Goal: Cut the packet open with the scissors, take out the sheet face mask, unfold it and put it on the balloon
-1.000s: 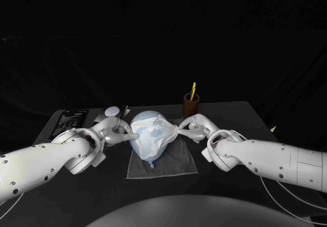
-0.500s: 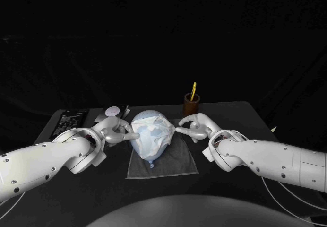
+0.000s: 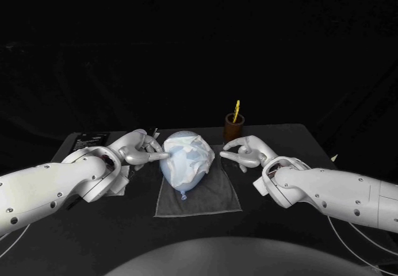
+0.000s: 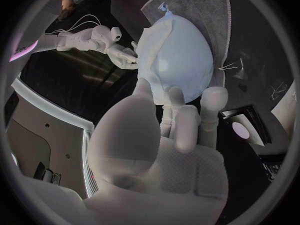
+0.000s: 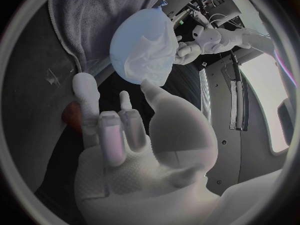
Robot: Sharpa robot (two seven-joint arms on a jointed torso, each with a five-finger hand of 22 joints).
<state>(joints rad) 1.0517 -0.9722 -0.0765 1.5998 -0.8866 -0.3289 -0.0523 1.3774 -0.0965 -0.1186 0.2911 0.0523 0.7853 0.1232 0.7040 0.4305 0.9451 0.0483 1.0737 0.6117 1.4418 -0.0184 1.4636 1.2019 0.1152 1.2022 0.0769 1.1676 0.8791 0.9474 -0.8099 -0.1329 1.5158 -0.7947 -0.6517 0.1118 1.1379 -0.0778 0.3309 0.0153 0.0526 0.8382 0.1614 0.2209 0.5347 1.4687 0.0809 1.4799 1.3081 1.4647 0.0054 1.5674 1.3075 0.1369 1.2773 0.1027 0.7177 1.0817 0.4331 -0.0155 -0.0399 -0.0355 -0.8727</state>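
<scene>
The pale blue rubber balloon (image 3: 178, 173) lies on a grey rectangular cloth (image 3: 199, 201) spread over the black table (image 3: 133, 225). It sits directly between the two hands, with its knotted end pointing back toward the robot. A white sheet face mask (image 3: 193, 154) is already draped over its upper side, out of the packet and opened up. It sits wrinkled and bunched, and bare blue shows toward the knot.

The silver left hand (image 3: 139, 150) holds nothing that I can make out. Its fingers are loosely apart and its fingertips (image 3: 161, 155) lie against the balloon's near flank, at or just beside the mask's edge. Whether they press rubber or mask I cannot tell.

The silver right hand (image 3: 244, 152) is also empty, with its fingers spread, close beside the balloon's other flank. I cannot tell whether its fingertips touch the mask's edge or stop just short of it.

Beyond the right hand stands a brown cylindrical cup (image 3: 233, 127) with a yellow handle (image 3: 236, 109) sticking up from it, probably the scissors.

As I judge it, the cutting, the taking out and the unfolding are done, and the mask is largely placed. What seems left is to smooth the creases and settle the sheet flat and centred on the balloon.
</scene>
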